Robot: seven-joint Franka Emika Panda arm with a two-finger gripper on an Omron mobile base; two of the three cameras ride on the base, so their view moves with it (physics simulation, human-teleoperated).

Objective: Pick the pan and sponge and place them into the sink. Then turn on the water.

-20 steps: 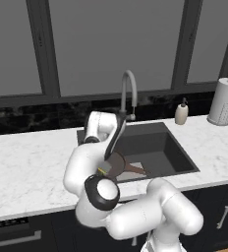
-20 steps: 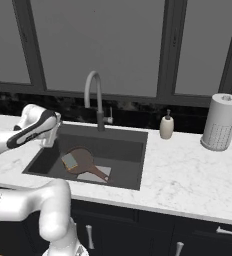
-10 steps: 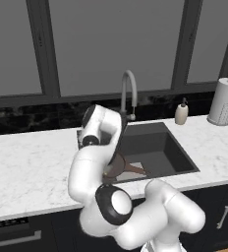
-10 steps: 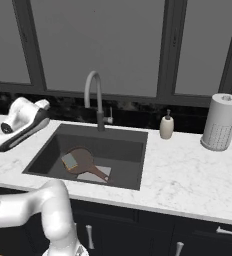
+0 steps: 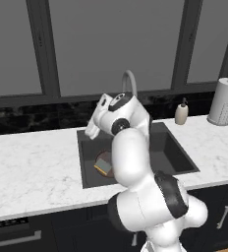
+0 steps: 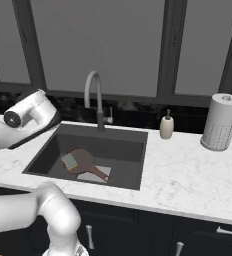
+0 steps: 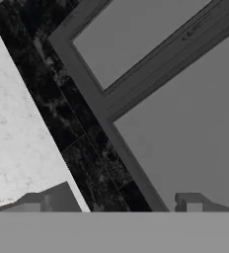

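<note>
The dark grey sink [image 6: 124, 150] holds the reddish-brown pan [image 6: 84, 159], its handle pointing to the front right. The sponge [image 6: 69, 160] rests against the pan's left edge. In the left base view the pan [image 5: 104, 158] and sponge [image 5: 103, 169] peek out from behind my arm inside the sink [image 5: 171, 147]. My gripper [image 5: 92, 129] hangs above the sink's left rim, open and empty, and faces the back wall. In the hand view the gripper [image 7: 111, 205] has its fingertips [image 7: 35, 202] far apart before the backsplash and window frame. No water shows below the faucet [image 6: 94, 95].
A beige soap bottle [image 6: 166, 127] and a paper towel roll [image 6: 220, 122] stand on the white marble counter [image 6: 188, 170] right of the sink. Black tile backsplash and dark-framed windows run behind. My white arm [image 5: 130, 162] rises over the sink's front.
My hand has risen from low over the sink's left rim and swung up to the left, turning toward the back wall. Pan and sponge stay put in the sink.
</note>
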